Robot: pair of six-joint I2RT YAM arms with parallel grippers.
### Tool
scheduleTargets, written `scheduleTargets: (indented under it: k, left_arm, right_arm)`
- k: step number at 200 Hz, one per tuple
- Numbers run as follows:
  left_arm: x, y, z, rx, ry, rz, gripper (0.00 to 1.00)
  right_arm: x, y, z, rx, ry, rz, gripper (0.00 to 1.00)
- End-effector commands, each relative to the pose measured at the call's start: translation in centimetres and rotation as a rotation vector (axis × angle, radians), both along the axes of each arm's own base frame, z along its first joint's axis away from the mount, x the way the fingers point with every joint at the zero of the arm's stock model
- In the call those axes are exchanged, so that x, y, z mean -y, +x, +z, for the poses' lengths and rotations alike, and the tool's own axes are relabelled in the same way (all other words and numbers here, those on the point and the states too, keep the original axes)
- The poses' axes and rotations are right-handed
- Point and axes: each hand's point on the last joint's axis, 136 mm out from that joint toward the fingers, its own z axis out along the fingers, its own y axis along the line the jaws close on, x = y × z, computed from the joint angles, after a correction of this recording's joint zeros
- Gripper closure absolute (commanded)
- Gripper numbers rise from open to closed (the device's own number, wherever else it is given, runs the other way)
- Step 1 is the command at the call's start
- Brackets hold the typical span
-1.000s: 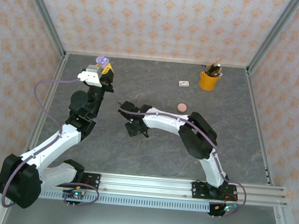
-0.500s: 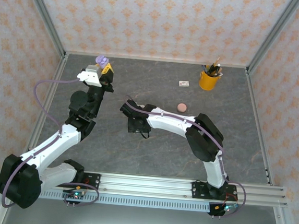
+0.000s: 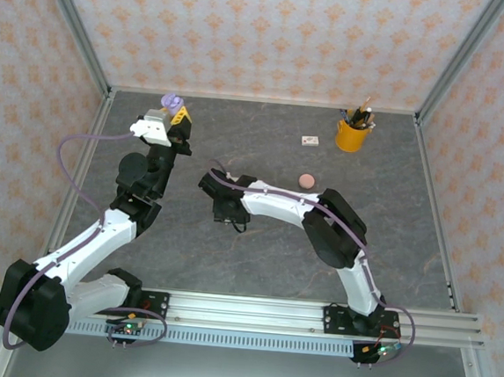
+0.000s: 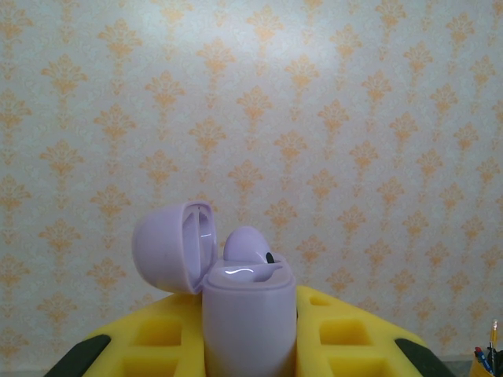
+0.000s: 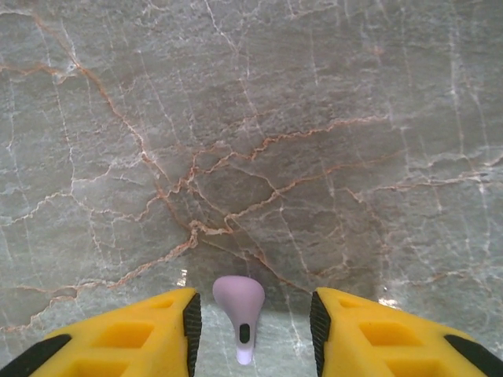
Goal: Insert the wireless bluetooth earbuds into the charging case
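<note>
**Fig. 1.** A robotics lab test cell, seen from my remote station.
Wallpaper panels (image 3: 266, 31) close three sides between aluminium frame posts (image 3: 75, 23); my left arm (image 3: 98, 235) and right arm (image 3: 281, 204) are bolted to a metal rail (image 3: 250, 310) at the near edge of a marble-look tabletop (image 3: 255, 259), purple cabling (image 3: 62, 150) trailing loose.

The left gripper (image 4: 250, 339) is clamping an open-lidded lilac charging case (image 4: 248, 310), one lilac earbud (image 4: 245, 242) sitting inside, facing patterned wallpaper (image 4: 314, 118).
</note>
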Motion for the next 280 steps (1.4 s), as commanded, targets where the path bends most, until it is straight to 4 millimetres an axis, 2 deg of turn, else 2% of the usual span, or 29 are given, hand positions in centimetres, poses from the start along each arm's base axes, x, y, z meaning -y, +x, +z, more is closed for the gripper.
scheduleTargets:
  k: [1, 151, 202, 227, 248, 280]
  left_arm:
    - [-0.9, -0.7, 1.5, 0.06, -0.038, 0.019, 1.0]
    - [-0.9, -0.4, 1.2, 0.055, -0.049, 0.017, 1.0]
    - [-0.9, -0.4, 1.4, 0.057, -0.048, 0.017, 1.0]
    - [-0.9, -0.5, 1.4, 0.056, -0.046, 0.017, 1.0]
    - [-0.9, -0.5, 1.5, 0.057, -0.046, 0.017, 1.0]
    - [-0.9, -0.5, 1.6, 0.057, -0.045, 0.016, 1.0]
  right_arm:
    - [-0.3, 0.1, -0.2, 0.004, -0.023, 0.0, 0.58]
    - [-0.6, -0.4, -2.7, -0.027, -0.086, 0.044, 0.7]
    - [-0.8, -0.7, -2.5, -0.025, -0.083, 0.053, 0.77]
    - [-0.8, -0.7, -2.2, -0.02, -0.077, 0.053, 0.77]
    - [-0.6, -0.8, -2.1, -0.02, -0.079, 0.051, 0.7]
    - [-0.4, -1.0, -1.8, -0.014, -0.082, 0.049, 0.69]
